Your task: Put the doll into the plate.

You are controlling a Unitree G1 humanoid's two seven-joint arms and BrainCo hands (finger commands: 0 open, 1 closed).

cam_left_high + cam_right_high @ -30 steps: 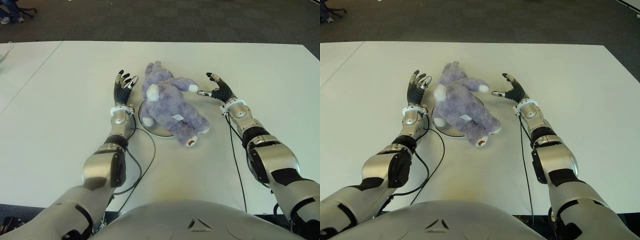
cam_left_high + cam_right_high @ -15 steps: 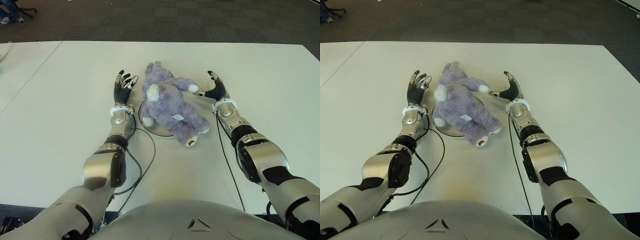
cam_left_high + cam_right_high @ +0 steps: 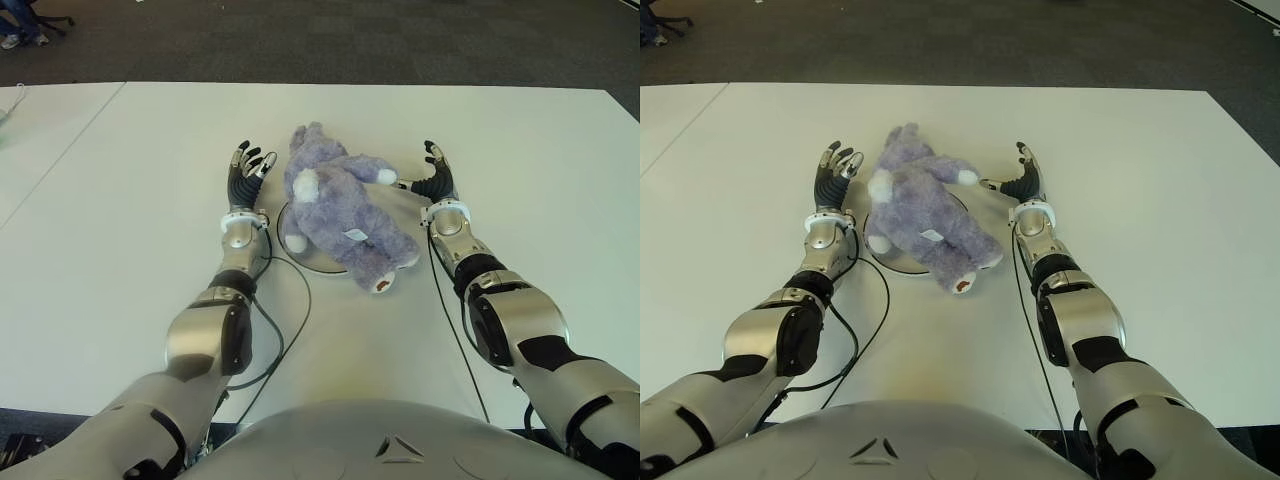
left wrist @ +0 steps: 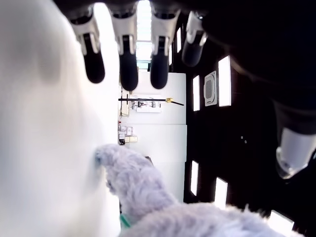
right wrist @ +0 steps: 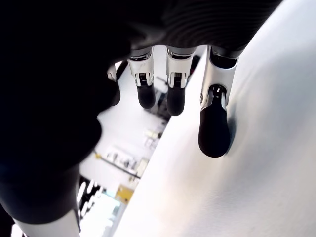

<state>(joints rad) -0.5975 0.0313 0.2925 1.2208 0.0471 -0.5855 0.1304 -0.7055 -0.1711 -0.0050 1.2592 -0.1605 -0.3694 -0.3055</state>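
White surface (image 3: pixel 120 200) runs wide and bare to its edges on both sides. I see the doll (image 3: pixel 340 210) lying across the plate (image 3: pixel 322 262), feet overhanging its near rim. My left hand (image 3: pixel 243 180) and right hand (image 3: pixel 434 180) flank it, fingers spread, holding nothing.

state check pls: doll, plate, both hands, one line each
doll: lying on its side across the plate, held by neither hand
plate: flat on the table, mostly covered by the doll, only its left and near rim and a bit of its right rim showing
left hand: open, fingers spread, beside the doll on its left, holding nothing
right hand: open, fingers extended, close to the doll's outstretched paw on its right, holding nothing
table: white, bearing plate and doll
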